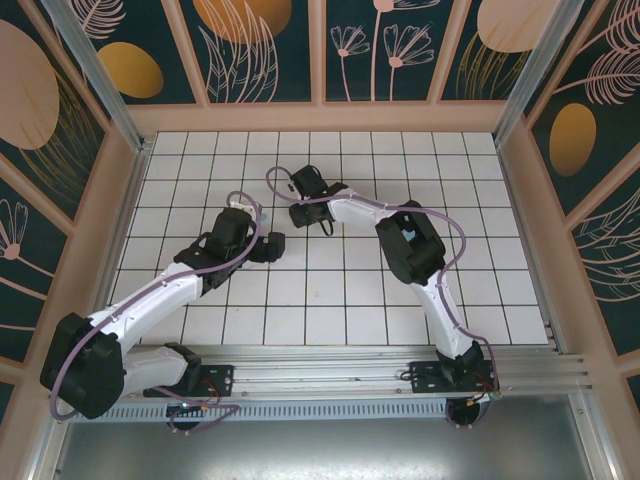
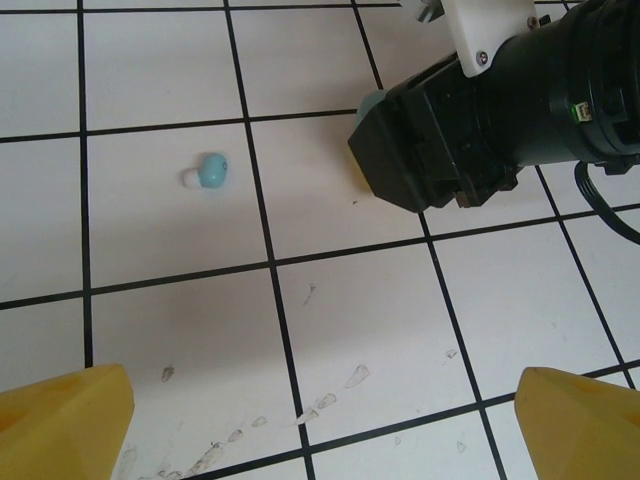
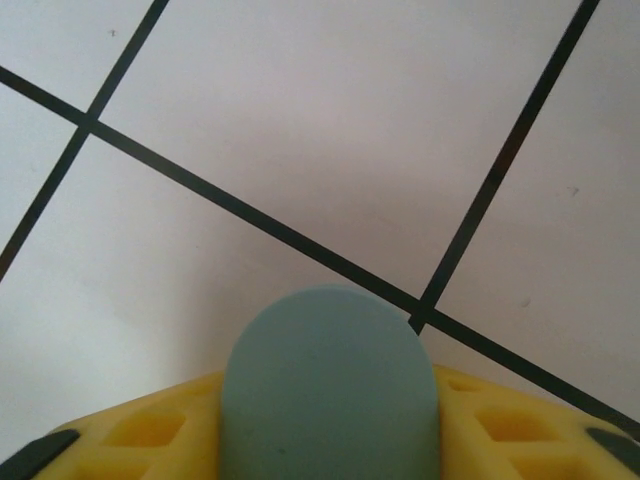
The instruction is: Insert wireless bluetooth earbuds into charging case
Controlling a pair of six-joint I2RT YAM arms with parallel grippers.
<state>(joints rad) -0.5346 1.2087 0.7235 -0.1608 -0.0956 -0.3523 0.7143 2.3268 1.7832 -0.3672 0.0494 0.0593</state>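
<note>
A light-blue charging case [image 3: 330, 370] sits between the yellow fingers of my right gripper [image 3: 330, 425], which is shut on its sides just above the white tiles. In the left wrist view the right gripper [image 2: 440, 140] is a black block at the upper right, and an edge of the case [image 2: 370, 103] peeks out at its tip. One tiny light-blue earbud [image 2: 210, 172] lies alone on a tile to the left of it. My left gripper [image 2: 320, 430] hovers open over bare tile nearer the camera, with nothing between its yellow fingertips [image 2: 60, 425]. From above, the two grippers [image 1: 265, 245] [image 1: 305, 200] stand close together mid-table.
The floor is white tiles with black grout [image 1: 340, 290], with scuff marks [image 2: 330, 395] under my left gripper. Wooden-framed patterned walls [image 1: 320, 60] close in the back and both sides.
</note>
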